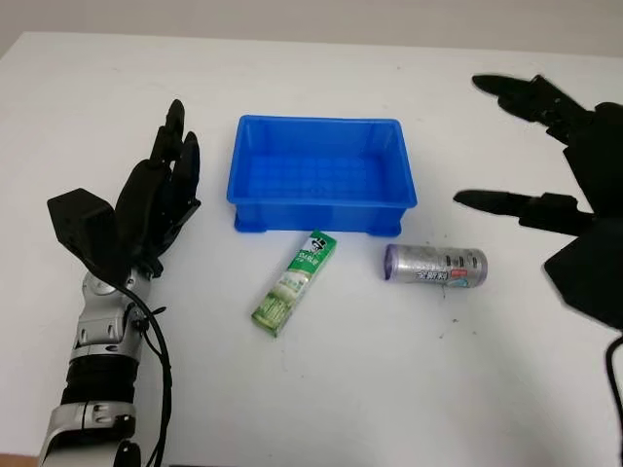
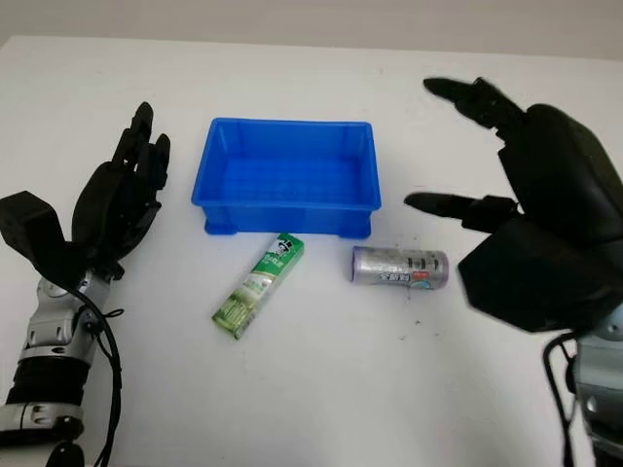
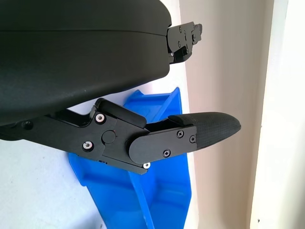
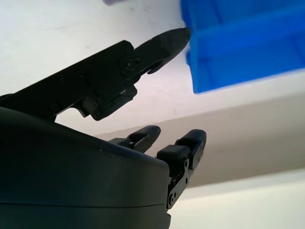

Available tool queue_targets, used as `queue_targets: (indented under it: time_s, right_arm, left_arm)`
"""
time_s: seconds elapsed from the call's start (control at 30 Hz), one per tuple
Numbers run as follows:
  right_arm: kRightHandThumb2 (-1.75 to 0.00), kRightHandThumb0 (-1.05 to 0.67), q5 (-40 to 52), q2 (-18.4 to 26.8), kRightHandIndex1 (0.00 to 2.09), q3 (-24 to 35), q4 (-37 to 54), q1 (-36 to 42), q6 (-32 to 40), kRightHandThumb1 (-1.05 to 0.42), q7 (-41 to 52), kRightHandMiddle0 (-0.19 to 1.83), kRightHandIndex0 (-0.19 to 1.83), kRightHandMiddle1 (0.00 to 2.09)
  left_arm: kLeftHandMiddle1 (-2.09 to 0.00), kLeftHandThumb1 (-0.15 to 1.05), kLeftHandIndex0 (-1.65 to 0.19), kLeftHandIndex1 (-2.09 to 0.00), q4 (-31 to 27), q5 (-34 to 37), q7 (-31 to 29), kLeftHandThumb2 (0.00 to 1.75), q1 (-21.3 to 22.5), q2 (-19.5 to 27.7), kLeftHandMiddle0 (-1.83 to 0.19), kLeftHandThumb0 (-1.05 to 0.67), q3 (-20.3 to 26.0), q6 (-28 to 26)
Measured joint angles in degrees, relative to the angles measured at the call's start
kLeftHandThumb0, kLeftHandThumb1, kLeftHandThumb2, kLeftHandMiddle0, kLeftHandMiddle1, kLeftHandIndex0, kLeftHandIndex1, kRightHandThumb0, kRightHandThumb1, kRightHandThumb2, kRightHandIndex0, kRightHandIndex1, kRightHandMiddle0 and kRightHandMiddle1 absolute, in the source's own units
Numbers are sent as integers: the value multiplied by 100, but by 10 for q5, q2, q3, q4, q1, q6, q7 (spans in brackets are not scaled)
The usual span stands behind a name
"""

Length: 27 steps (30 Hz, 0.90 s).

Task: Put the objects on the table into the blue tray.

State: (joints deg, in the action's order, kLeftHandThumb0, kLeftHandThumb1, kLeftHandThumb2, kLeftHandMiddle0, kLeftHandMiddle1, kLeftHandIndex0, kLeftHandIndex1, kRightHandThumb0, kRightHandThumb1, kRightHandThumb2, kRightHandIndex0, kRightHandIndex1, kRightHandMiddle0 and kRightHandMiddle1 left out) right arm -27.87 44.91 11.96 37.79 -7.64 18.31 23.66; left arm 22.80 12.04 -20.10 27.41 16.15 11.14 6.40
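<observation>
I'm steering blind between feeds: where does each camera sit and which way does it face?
Left eye: on the head, looking down at blue tray, toothpaste box, can; left hand, right hand, both open.
Right eye: same scene, shifted sideways.
Left wrist: faces the tray past its own fingers.
Right wrist: same, a tray corner.
All four share the tray.

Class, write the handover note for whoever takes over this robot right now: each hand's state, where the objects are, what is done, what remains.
Left hand: open, holding nothing, left of the blue tray.
Right hand: open, holding nothing, to the right of the tray and can.
Green toothpaste box: lying on the table just in front of the tray.
Silver can: on its side, right of the box, in front of the tray's right corner.
Done: nothing; the tray holds nothing.
Left: both objects go into the tray.
</observation>
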Motion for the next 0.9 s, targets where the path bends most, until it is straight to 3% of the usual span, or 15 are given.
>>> queue_targets:
  time_s: [0.4, 0.63, 0.9]
  right_arm:
    - [-6, -67, -88, 64, 13, -10, 68, 34, -52, -77, 131, 76, 81, 7]
    - [-7, -61, -94, 63, 5, -50, 67, 11, -46, -84, 200, 68, 68, 4]
    - [-6, -66, -92, 39, 5, -80, 12, -2, -81, -84, 169, 69, 67, 6]
  left_arm:
    - [0, 105, 19, 0, 0, 0, 4, 64, 0, -1, 19, -78, -1, -1]
    - [0, 105, 19, 0, 0, 0, 6, 64, 1, -1, 19, -78, -2, -2]
    - [0, 105, 19, 0, -4, 3, 3, 63, 0, -1, 19, -77, -1, -2]
